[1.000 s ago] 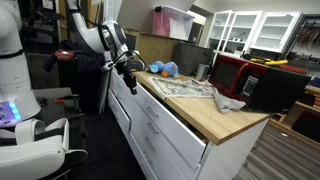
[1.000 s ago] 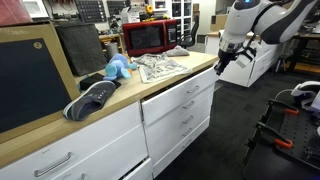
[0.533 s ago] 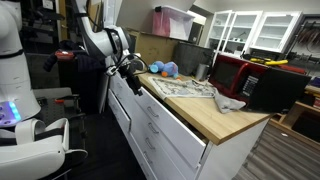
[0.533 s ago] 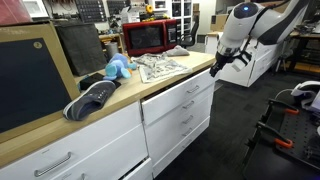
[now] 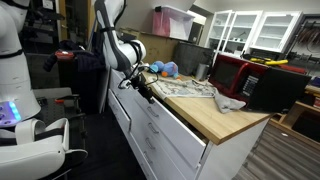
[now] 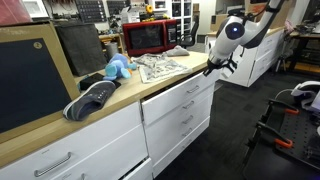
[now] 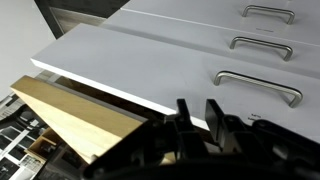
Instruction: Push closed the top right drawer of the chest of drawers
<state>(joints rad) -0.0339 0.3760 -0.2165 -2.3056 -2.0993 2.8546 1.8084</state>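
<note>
The chest of drawers (image 6: pixel 110 140) is white with a light wood worktop (image 5: pixel 215 115) and shows in both exterior views. Its top right drawer (image 6: pixel 180 96) has a flat white front and stands pulled out a little from the row. In the wrist view the same front (image 7: pixel 130 55) lies under the worktop corner (image 7: pixel 75 118), with bar handles to the right. My gripper (image 6: pixel 210 70) is near the drawer's handle, just below the worktop edge, and also shows in an exterior view (image 5: pixel 148 93). In the wrist view the gripper (image 7: pixel 199 108) has its fingers nearly together, holding nothing.
On the worktop lie a blue plush toy (image 6: pixel 117 68), newspapers (image 6: pixel 160 67), a grey shoe (image 6: pixel 92 98) and a red microwave (image 6: pixel 150 37). Lower drawers (image 6: pixel 185 125) sit below. A white robot (image 5: pixel 15 80) and a stand (image 6: pixel 275 130) are on the floor nearby.
My arm has swung in toward the chest and lowered. The gripper has gone from free air off the corner to near the handle of the top drawer front.
</note>
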